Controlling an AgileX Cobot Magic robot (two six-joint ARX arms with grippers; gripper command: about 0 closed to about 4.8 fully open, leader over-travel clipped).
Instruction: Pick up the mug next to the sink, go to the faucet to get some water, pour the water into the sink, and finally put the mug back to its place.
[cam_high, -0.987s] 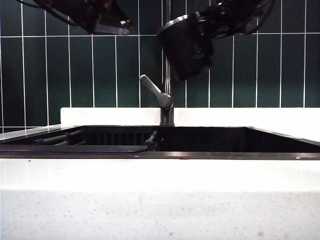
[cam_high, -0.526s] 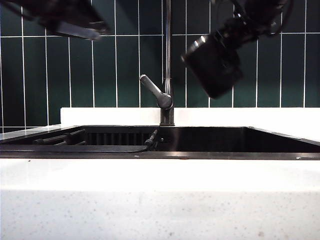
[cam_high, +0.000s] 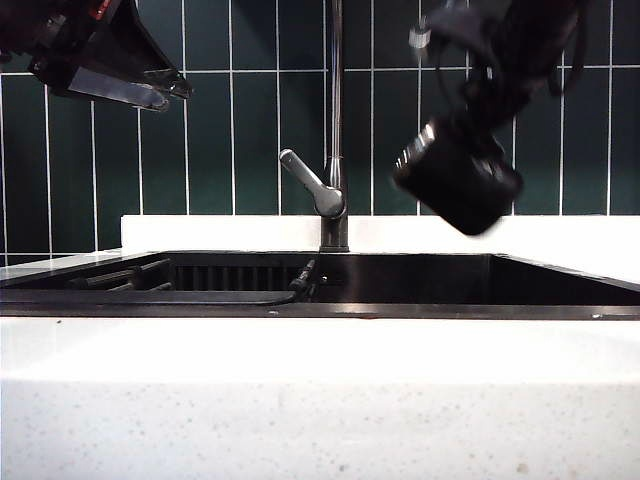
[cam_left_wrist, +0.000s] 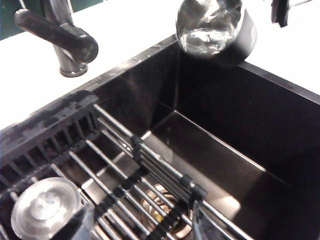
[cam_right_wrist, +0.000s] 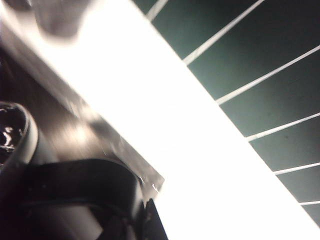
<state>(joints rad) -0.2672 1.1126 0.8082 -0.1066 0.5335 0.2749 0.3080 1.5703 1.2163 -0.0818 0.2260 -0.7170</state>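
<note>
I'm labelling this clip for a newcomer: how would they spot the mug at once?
Start at the black sink under the green tiles, right of the tall faucet. Above that side, the right gripper holds the mug: a matte black cylinder, tilted, silver rim facing the faucet.

**Green Tile Wall Behind a White Speckled Bench**

The back wall (cam_high: 230, 140) is covered in tall, narrow, dark green tiles set upright, with thin pale grout lines running between them; one horizontal grout line crosses high up in the exterior view. Below the tiles a low white upstand (cam_high: 220, 232) runs along the foot of the wall. The bench (cam_high: 320, 400) is white stone with fine dark speckles, and its front edge fills the lower part of the exterior view. Light falls brightly on the white surfaces, so that the bench top looks almost blown out in the right wrist view (cam_right_wrist: 165, 130), while the tiles stay dim and glossless.
</note>
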